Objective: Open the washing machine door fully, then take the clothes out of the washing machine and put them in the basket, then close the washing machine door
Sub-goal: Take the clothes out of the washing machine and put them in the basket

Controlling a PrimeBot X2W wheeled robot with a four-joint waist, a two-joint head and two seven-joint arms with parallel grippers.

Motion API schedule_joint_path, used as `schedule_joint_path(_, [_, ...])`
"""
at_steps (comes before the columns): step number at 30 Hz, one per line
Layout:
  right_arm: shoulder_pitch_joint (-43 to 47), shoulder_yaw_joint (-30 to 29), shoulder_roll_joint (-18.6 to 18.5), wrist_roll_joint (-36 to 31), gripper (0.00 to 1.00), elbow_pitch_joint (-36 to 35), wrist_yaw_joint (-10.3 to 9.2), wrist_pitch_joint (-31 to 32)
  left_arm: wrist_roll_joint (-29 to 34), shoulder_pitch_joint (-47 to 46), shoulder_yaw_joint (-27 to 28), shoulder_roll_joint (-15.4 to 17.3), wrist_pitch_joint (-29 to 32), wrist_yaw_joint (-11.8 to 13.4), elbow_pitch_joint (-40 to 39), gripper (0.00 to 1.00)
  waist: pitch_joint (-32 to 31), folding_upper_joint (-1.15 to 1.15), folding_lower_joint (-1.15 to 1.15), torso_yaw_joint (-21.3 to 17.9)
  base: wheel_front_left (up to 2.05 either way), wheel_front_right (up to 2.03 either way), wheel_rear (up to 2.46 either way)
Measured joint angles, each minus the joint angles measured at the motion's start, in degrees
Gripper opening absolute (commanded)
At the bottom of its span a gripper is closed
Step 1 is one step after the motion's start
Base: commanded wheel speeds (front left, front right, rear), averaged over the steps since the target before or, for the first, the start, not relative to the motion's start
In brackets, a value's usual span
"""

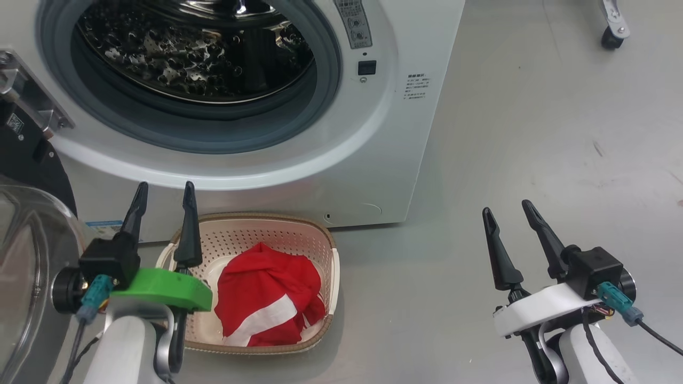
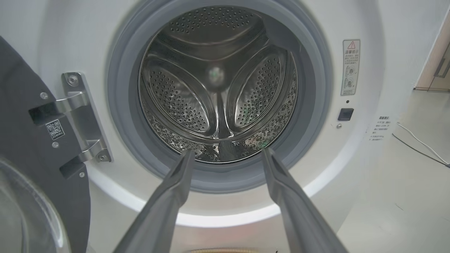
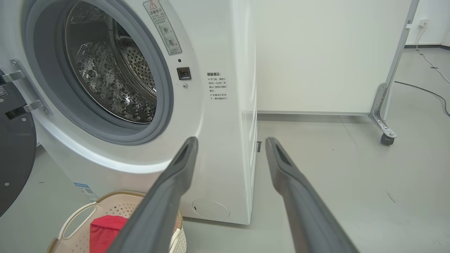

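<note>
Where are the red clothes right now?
In the head view the clothes lie in the basket on the floor before the washing machine, beside the left gripper.

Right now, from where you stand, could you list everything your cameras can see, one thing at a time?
washing machine: one, white, straight ahead on the floor
washing machine door: one, black rim with clear glass, swung open on the left
drum: one, shiny steel, inside the machine
basket: one, cream with a brown rim, on the floor before the machine
clothes: one bundle, red with a white stripe, in the basket
wheeled panel: one, white, behind and right of the machine
floor: grey
left gripper: one, dark fingers, open, by the basket's left end
right gripper: one, dark fingers, open, right of the basket
</note>
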Motion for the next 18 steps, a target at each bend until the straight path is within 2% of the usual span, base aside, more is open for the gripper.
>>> schedule_joint_path(12, [4.99,-0.9,0.27,-0.48,1.0,-0.15,-1.02,0.0,0.36,12.92,-0.65,0.08,0.05,2.55,-4.15,1.0,-5.5,0.0,0.0,0.15,0.0,0.0,0.0])
schedule_joint_path(18, [7.3,-1.04,0.36,-0.48,1.0,-0.71,-1.98,0.0,0.37,16.74,-1.82,0.19,1.12,2.78,-5.78,1.0,-7.33,0.0,0.0,0.15,0.0,0.0,0.0])
